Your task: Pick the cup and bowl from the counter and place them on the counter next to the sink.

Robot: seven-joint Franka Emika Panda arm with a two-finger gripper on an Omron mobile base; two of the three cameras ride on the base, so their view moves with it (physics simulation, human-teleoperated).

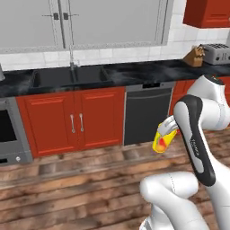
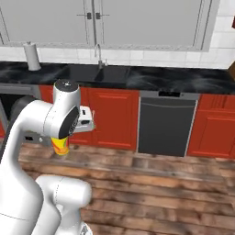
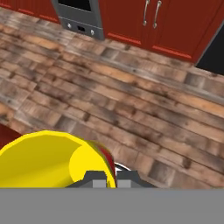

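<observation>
My gripper (image 1: pixel 165 133) is shut on the cup (image 1: pixel 162 142), a small yellow tumbler with an orange-red patch, held out in the air above the wooden floor in front of the cabinets. In the right base view the cup (image 2: pixel 60 146) hangs just below the arm's wrist. The hand view looks down past the cup's yellow rim (image 3: pixel 48 159), with the fingertips (image 3: pixel 97 178) pinching its wall. The black sink (image 1: pixel 67 77) with its slim faucet is set in the black marble counter (image 1: pixel 134 72), ahead and to the left of the cup. The bowl is out of view.
A dark dishwasher (image 1: pixel 148 114) sits under the counter right of the sink. A knife block (image 1: pixel 194 56) and a toaster (image 1: pixel 216 53) stand at the counter's right end. An oven (image 1: pixel 9 130) is at the far left, and a paper towel roll (image 2: pixel 32 56) stands left of the sink.
</observation>
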